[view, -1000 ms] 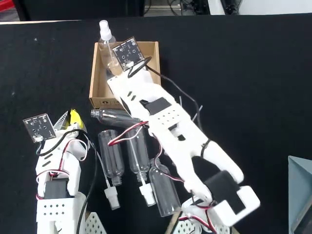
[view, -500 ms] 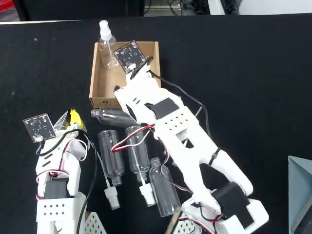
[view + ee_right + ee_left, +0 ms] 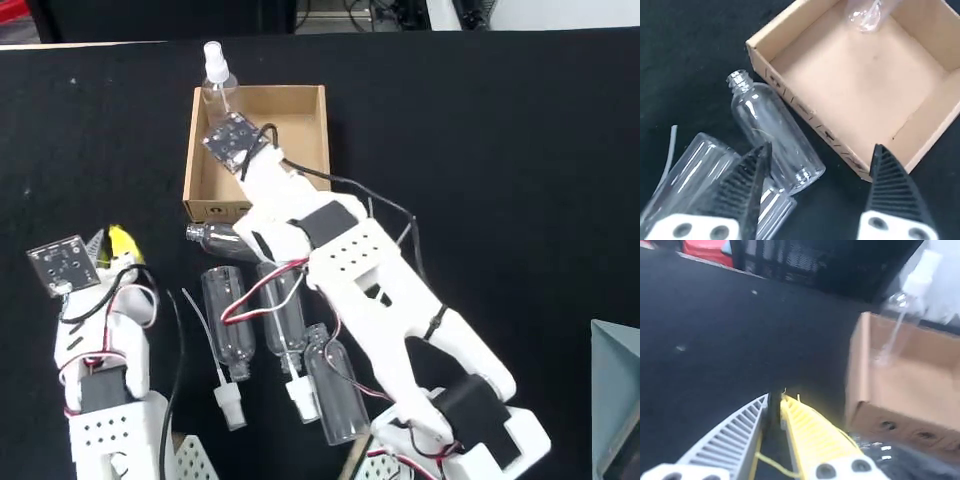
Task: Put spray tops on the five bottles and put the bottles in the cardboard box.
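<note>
Black tabletop (image 3: 500,150) runs across the whole scene. The cardboard box (image 3: 322,130) sits toward the far side, left of centre, open at the top. One capped bottle (image 3: 214,75) stands in the box's far left corner, its white spray top rising above the rim.

A capless bottle (image 3: 208,237) lies on its side just near of the box's near wall, with its threaded neck pointing left. Nearer still lie three more bottles, side by side: the left bottle (image 3: 228,320), the middle bottle (image 3: 283,310) and the right bottle (image 3: 338,395), which sits nearest of the three. One spray top (image 3: 230,405) lies at the near end of the left bottle and a second spray top (image 3: 303,398) at the near end of the middle bottle; whether either is screwed on I cannot tell.

The right arm stretches from the near right corner diagonally toward the box. The right gripper (image 3: 821,146) hangs above the capless bottle and the box's near wall, its black jaws spread wide with nothing held.

The left gripper (image 3: 775,397) is at the near left, well apart from the box; its grey and yellow jaws are drawn together to a thin slit, with nothing between them.
</note>
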Available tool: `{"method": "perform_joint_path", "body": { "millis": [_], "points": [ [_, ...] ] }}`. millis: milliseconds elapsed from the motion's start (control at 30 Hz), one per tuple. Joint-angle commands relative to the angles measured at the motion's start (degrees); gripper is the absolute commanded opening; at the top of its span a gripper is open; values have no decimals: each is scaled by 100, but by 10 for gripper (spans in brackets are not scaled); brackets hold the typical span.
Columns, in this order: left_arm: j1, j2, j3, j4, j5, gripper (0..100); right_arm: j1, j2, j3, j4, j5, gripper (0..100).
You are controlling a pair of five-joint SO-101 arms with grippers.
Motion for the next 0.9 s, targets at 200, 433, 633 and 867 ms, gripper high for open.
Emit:
{"method": "perform_joint_path", "body": {
  "millis": [200, 433, 633, 867],
  "points": [
    [-374, -88, -4, -132, -484, 36, -589, -321, -1130, 879, 281, 259],
    [-919, -88, -101, -141, 88, 37, -659, 215, -1912, 1424, 607, 172],
    [-998, -88, -101, -158, 158, 37, -659, 1253, -3196, 2215, 765, 181],
    [-989, -88, -101, -158, 141, 37, -791, 2316, -4637, 3086, 765, 181]
  ]
}}
